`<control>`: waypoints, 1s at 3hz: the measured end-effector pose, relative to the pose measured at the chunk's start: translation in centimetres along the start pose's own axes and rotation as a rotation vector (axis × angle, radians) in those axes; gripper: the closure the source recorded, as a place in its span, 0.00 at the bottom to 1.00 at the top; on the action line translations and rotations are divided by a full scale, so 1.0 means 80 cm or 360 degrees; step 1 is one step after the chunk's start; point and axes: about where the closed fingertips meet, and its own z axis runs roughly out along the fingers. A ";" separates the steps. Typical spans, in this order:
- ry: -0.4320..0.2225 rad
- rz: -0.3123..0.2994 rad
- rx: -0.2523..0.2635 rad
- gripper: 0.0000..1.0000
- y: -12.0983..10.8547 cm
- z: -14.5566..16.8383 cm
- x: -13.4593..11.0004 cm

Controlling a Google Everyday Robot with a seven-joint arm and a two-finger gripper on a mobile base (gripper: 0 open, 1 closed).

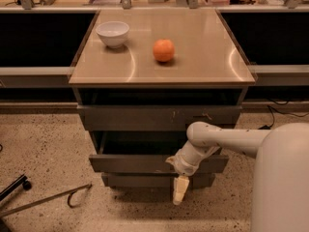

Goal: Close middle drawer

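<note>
Camera view: the wide grey metal middle drawer stands partly pulled out of the cabinet under the tan desk. Its plain flat front panel sits forward of the taller scratched grey drawer front above it, and a dark strip of open box shows between the two. Below it is the narrower grey bottom panel.

The white robot arm reaches in from the right and bends down in front of the drawer. The gripper hangs pointing at the speckled floor. Its wrist crosses the front panel right of the panel's middle, and one pale tip drops below the panel's lower edge, in front of the bottom panel. The fingers read as two cream tips with a wide gap between them. I judge them open, with nothing in their hold.

The coming move turns on one relation. The panel's long axis runs left to right across the view, and the cabinet lies straight behind it, away from the camera. The gripper is on the near side of that panel, so the closing push should go directly back, square to the panel's face. Whether the wrist touches the panel or sits just in front of it cannot be told. Because the contact point lies right of centre, the push may skew the drawer slightly.

A white ceramic bowl and a round orange fruit rest on the desk, well apart from the gripper.
</note>
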 end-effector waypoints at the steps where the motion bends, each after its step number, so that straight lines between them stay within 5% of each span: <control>1: 0.0000 0.0001 0.0001 0.00 0.000 0.000 0.000; 3: 0.0029 0.0133 0.0097 0.00 -0.035 -0.009 0.045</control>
